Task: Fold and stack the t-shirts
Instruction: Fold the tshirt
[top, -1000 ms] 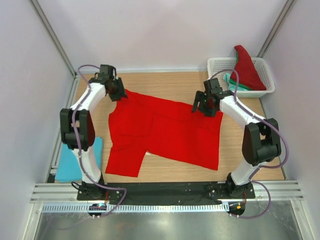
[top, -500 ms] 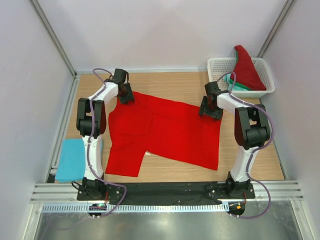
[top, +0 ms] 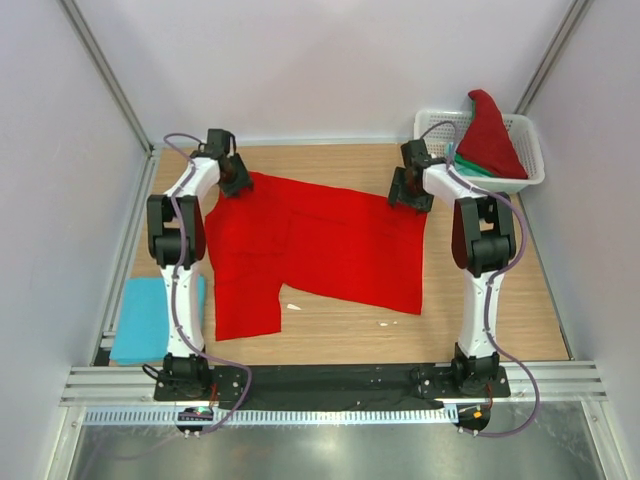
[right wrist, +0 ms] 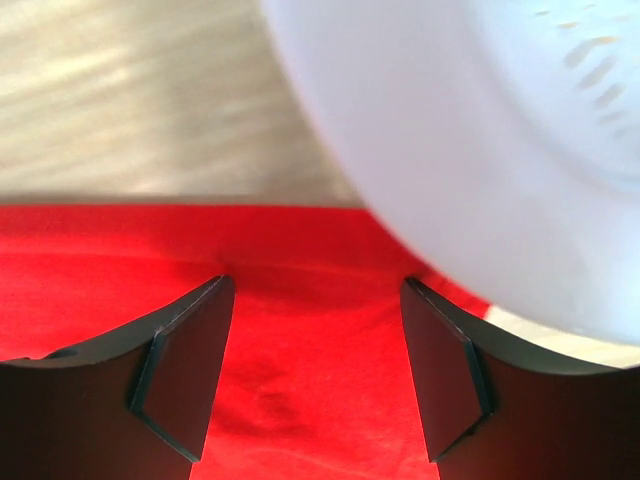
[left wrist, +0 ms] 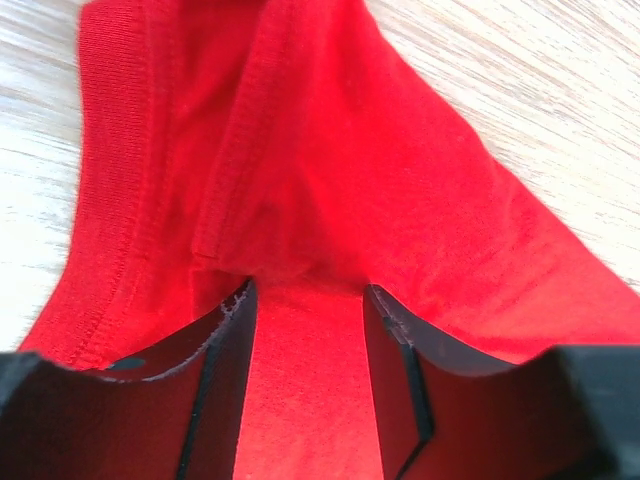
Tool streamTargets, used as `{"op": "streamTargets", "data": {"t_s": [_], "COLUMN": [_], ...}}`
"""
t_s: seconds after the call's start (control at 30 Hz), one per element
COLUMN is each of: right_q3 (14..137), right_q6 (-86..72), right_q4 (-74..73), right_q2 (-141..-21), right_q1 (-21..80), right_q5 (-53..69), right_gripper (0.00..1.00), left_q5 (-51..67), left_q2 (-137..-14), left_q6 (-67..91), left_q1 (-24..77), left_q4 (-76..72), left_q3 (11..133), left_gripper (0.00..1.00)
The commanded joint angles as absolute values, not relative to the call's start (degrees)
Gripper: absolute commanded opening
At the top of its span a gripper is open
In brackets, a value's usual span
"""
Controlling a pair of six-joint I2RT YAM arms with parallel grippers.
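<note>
Wooden worktop [top: 340, 335], toward its far edge: one bright red cloth t-shirt [top: 320, 240] lies spread across the middle. Left pincer [top: 238, 183] straddles its bunched hem, half-parted, grip unclear; right pincer [top: 406, 194] stands wide over flat cloth. Equal, low pulls should smooth it for folding.

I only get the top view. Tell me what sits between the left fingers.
Observer: On the left wrist view, bunched red cloth of the shirt fills the gap between the fingers of the left gripper. I cannot tell whether it is clamped.
Operator: Now report the right one.
Observer: The right gripper stands open, with flat red cloth under the gap and none gathered between the fingers.
Operator: Say what lies ahead of it.
Observer: The shirt's straight edge is just past the fingertips. Beyond it are bare table and a close, blurred white wall, likely the basket.
</note>
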State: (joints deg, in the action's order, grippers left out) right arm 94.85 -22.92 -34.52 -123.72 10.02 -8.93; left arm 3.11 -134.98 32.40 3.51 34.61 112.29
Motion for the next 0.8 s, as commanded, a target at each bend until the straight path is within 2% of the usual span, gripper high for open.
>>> {"op": "streamTargets", "data": {"t_s": [0.0, 0.13, 0.23, 0.47, 0.6, 0.77], "right_q3": [101.4, 104.0, 101.5, 81.9, 68.8, 56.0], "right_q6": [-19.1, -18.6, -19.6, -21.1, -23.5, -27.6], "right_q4": [-36.2, -38.8, -40.2, -38.4, -34.6, -30.8], "right_q2": [-125.0, -121.7, -115.6, -98.7, -89.0, -81.2], "right_q1": [9.7, 9.8, 10.7, 17.9, 23.1, 28.6], "right_q5": [-10.2, -10.9, -10.5, -5.7, -2.3, -0.8], "right_gripper": [0.74, 0.76, 0.82, 0.83, 0.82, 0.80], "left_q5": [3.5, 1.8, 0.4, -3.6, -5.4, -6.9], "left_q2": [-134.0, -127.0, -119.2, -101.3, -91.3, -74.3], "left_q6": [32.2, 31.7, 31.3, 30.1, 31.5, 37.4], "left_q1": [2.9, 3.5, 4.0, 5.8, 7.9, 9.0], "left_q4": [36.8, 36.8, 37.6, 43.2, 47.6, 50.2], "left_q3": [112.6, 108.2, 103.4, 88.4, 76.2, 55.4], "left_gripper": [0.50, 0.58, 0.60, 0.59, 0.56, 0.50]}}
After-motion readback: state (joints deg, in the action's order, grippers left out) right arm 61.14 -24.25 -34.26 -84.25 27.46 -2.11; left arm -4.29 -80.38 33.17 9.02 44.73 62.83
